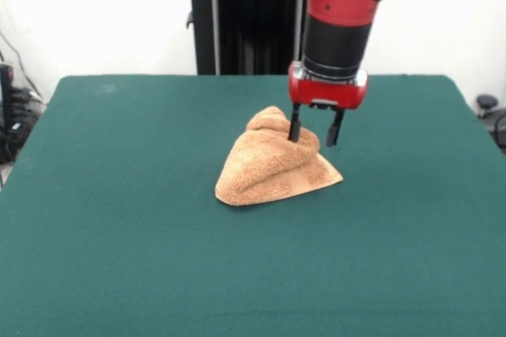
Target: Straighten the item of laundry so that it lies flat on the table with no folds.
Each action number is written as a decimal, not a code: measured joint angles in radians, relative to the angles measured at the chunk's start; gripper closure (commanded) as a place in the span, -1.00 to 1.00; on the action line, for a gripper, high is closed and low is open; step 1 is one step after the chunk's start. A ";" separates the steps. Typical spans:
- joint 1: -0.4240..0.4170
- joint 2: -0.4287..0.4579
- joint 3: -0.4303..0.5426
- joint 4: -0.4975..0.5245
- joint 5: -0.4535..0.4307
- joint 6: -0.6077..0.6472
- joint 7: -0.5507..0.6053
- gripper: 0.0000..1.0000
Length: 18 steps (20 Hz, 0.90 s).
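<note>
My gripper (315, 133) stands spread apart at the top of the towel (273, 164), grasping nothing. The towel sits bunched in a folded heap on the green tabletop (118, 218).

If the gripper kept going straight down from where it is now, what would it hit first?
Most likely the crumpled orange-tan terry-cloth towel: the open gripper points down at its raised top, one fingertip already against the cloth. The other may miss it and reach the dark green felt table; depth is unclear.

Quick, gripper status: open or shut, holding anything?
Gripper: open, holding nothing; one finger sits against the top of the bunched towel, the other hangs clear beside it.
</note>
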 measured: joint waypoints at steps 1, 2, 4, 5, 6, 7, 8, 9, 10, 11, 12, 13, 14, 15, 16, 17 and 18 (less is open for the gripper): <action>-0.003 0.008 0.000 -0.003 -0.002 0.000 0.000 -1.00; -0.006 0.017 0.001 -0.006 -0.005 0.000 0.000 -1.00; -0.015 0.035 0.001 -0.016 -0.010 0.000 0.000 -1.00; -0.020 0.044 0.002 -0.022 -0.012 0.000 0.000 -1.00; -0.023 0.052 0.002 -0.027 -0.014 0.000 0.000 -1.00; -0.027 0.060 0.002 -0.033 -0.016 0.000 0.000 -1.00; -0.029 0.066 0.003 -0.038 -0.018 0.000 0.000 -1.00; -0.030 0.071 0.003 -0.043 -0.020 0.001 0.000 -1.00; -0.030 0.077 0.003 -0.051 -0.023 0.001 0.000 -1.00; -0.030 0.080 0.003 -0.053 -0.023 0.001 0.000 -1.00; -0.030 0.081 0.003 -0.055 -0.024 0.001 0.000 -1.00; -0.030 0.084 0.003 -0.059 -0.024 0.002 0.000 -1.00; -0.030 0.084 0.003 -0.059 -0.024 0.002 0.000 -1.00; -0.030 0.084 0.003 -0.059 -0.024 0.002 0.000 -1.00; -0.030 0.084 0.003 -0.059 -0.024 0.002 0.000 -1.00; -0.030 0.084 0.003 -0.059 -0.024 0.002 0.000 -1.00; -0.030 0.084 0.003 -0.059 -0.024 0.002 0.000 -1.00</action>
